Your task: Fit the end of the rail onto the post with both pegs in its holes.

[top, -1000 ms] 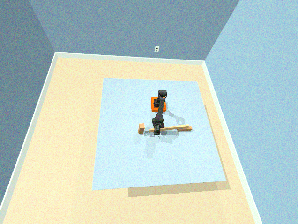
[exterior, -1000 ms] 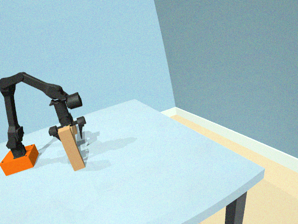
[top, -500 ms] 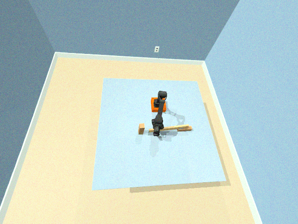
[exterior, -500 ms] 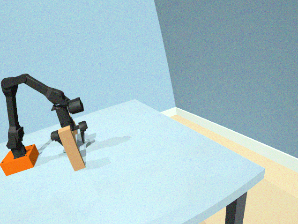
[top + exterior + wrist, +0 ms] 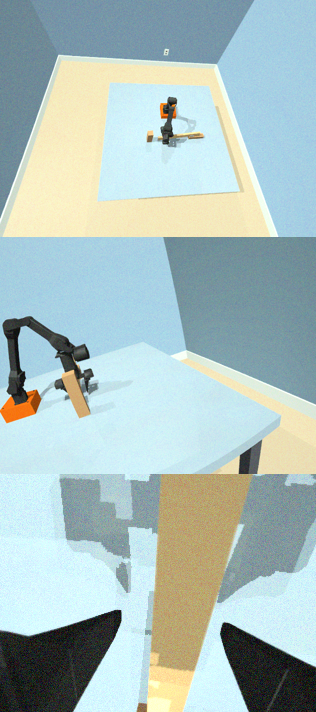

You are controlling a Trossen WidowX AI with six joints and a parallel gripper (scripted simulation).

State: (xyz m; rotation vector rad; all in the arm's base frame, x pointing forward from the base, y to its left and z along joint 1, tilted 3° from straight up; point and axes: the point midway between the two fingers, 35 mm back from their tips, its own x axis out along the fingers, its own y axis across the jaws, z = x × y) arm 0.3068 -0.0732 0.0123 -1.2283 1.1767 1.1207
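Gripper (image 5: 170, 639) straddles the bed rail (image 5: 192, 574) near its low end, fingers spread with a visible gap to the wood on each side in the wrist view, so it's narrowing in but not pinching anything. Judging by that, the step in hand is the grasp itself; lift and fit not started. In the top view the rail (image 5: 182, 135) lies across the pale blue tabletop (image 5: 127, 165), one end by the footboard block (image 5: 200, 135) at the right, the other down on the tabletop just short of the post (image 5: 149, 136), a clear gap between them. Pegs and holes too small to make out in any view. Next move, as I read it: clamp squarely on the rail's side faces, raise the near end to peg height, then push along the rail's axis toward the post without dragging the far end out of the bracket. Misalignment in height or yaw looks like the main risk. Rail is a long, straight, square-edged light wooden bar with plain matte faces; post (image 5: 76, 394) is a stubby rectangular block of the same tan wood. Arm is dark grey on an orange base (image 5: 19, 408).
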